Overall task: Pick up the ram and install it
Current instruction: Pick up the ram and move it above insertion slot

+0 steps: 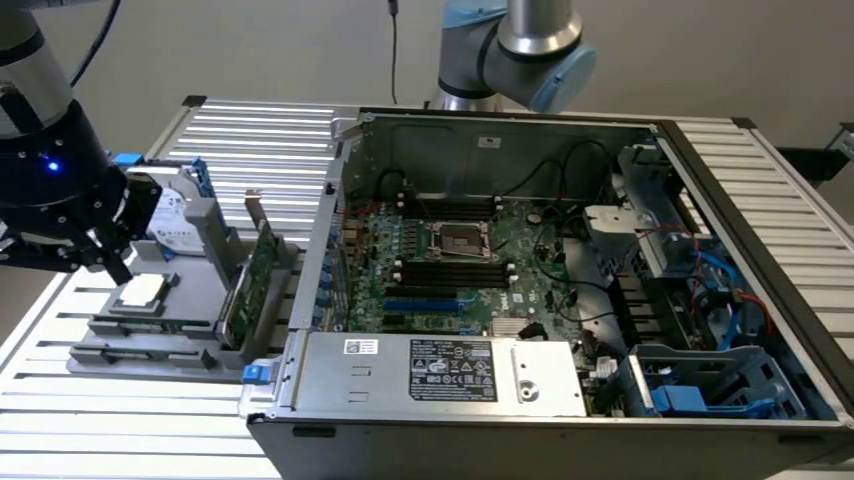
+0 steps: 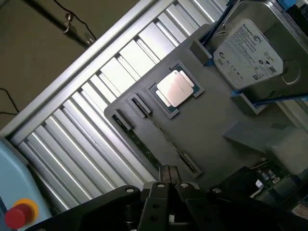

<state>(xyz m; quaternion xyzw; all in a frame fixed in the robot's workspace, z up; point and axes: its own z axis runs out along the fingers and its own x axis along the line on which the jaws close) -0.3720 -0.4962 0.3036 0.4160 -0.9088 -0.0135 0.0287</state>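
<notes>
The ram (image 1: 154,326) is a thin dark-green stick standing on its long edge in a grey holder, near the front of the grey fixture tray (image 1: 187,262). It sits just in front of the square silver processor chip (image 1: 140,292). From the wrist view the ram (image 2: 164,138) is a narrow line between two end clips beside the chip (image 2: 175,89). My black gripper (image 1: 107,265) hangs over the tray's end at the exterior view's left, above and apart from the ram. Its fingers (image 2: 168,174) are shut together with nothing between them.
The tray also carries a hard drive (image 1: 174,215) in blue clips and a taller green expansion card (image 1: 247,290) with a metal bracket. The open computer case (image 1: 561,270) stands to the exterior view's right, its black memory slots (image 1: 454,270) beside the processor socket. A red button (image 2: 17,215) is off the table.
</notes>
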